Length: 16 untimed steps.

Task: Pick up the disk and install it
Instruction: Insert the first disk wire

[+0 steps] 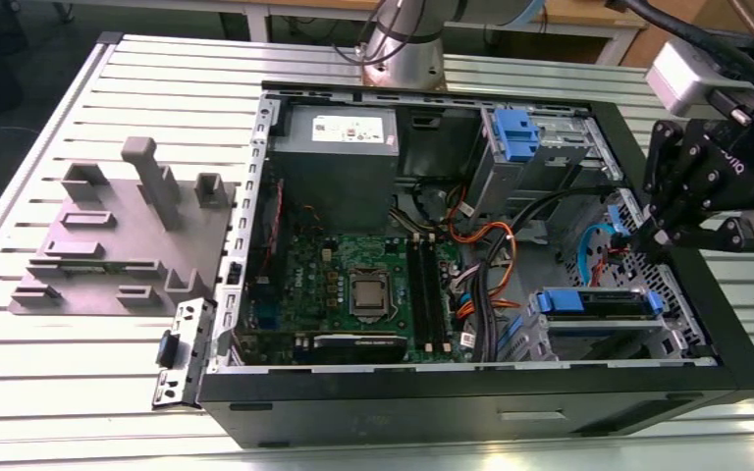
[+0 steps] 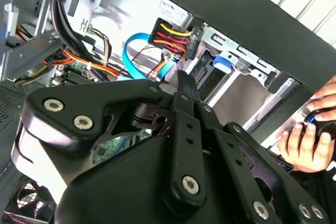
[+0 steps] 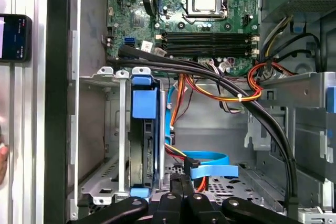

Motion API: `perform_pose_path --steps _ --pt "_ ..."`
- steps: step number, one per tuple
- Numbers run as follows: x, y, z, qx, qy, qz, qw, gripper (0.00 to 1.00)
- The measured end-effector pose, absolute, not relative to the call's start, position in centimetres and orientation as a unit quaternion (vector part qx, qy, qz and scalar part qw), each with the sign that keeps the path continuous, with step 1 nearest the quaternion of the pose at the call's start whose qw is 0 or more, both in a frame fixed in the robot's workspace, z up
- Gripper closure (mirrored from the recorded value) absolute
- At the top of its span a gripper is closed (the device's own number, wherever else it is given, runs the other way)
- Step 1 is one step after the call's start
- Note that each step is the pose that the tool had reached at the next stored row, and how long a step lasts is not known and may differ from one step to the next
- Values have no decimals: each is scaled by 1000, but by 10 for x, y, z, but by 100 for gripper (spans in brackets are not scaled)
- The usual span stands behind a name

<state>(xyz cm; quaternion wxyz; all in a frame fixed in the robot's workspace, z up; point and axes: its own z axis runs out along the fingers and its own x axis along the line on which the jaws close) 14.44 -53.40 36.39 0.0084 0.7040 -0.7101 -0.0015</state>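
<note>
Hovering over the open computer case (image 1: 691, 324) at the exterior view's right, the black gripper (image 1: 648, 234) hangs just above the drive cage, its fingers (image 2: 185, 90) drawn together to a single narrow tip with nothing between them. The disk (image 1: 596, 302), a drive in a blue carrier with its handle toward the motherboard, already sits in the lower bay (image 1: 613, 339), below and a little toward the exterior view's left of the gripper and apart from it. In the first wrist view the same disk (image 3: 144, 129) stands edge-on in its metal slot, blue handle block facing out, with the closed fingertips (image 3: 181, 182) near a blue flat data cable (image 3: 212, 171) and a bundle of red and orange wires beside it. The cable plugs appear unattached to the drive, though the angle makes this hard to judge. The motherboard (image 1: 350, 285) and grey power supply (image 1: 341, 137) lie further in. A person's hand (image 2: 310, 148) rests outside the case wall.
</note>
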Motion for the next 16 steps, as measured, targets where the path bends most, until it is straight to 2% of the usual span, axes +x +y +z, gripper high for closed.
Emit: perform_pose_path --steps 12,14,15,16 --pt "156 -529 363 704 -710 4 14 89" --pt "156 -529 363 705 -709 7 18 89" --pt "157 -529 363 705 -709 11 21 83" --pt "157 -528 363 705 -709 15 25 83"
